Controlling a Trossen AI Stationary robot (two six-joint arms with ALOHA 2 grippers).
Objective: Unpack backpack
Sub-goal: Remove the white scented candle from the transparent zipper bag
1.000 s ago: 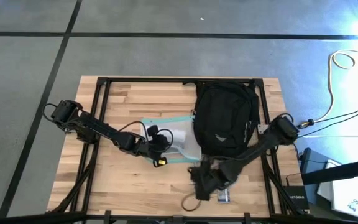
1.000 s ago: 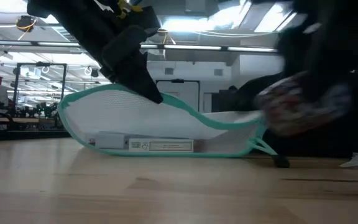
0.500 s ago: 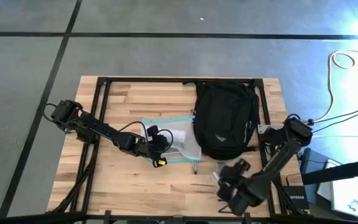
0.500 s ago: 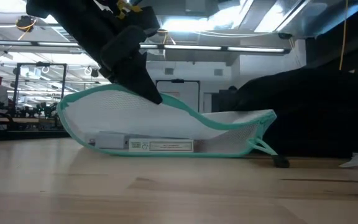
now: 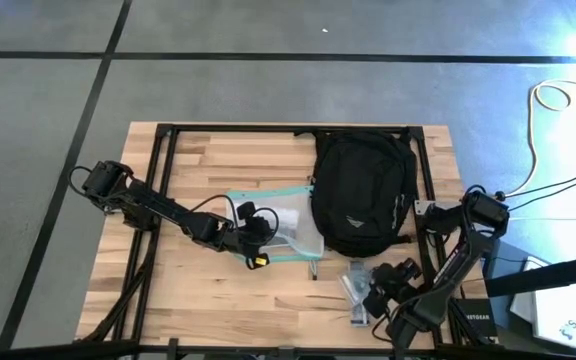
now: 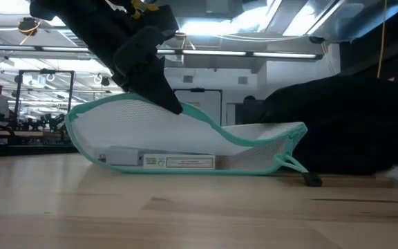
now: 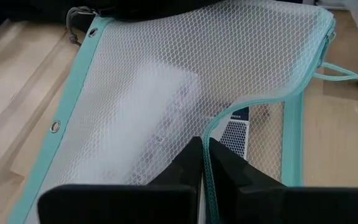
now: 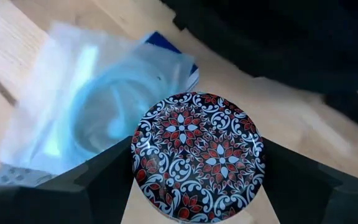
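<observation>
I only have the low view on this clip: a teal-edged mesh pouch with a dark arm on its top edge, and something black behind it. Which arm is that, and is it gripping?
Observer: It is the left arm. Its left claw is shut on the mesh pouch's teal edge.
Operator: And the other arm?
Observer: The right claw is at the near right of the table, holding a round patterned tin between its fingers.
Operator: What is under it?
Observer: A clear plastic bag lies on the wood, beside the backpack.
</observation>
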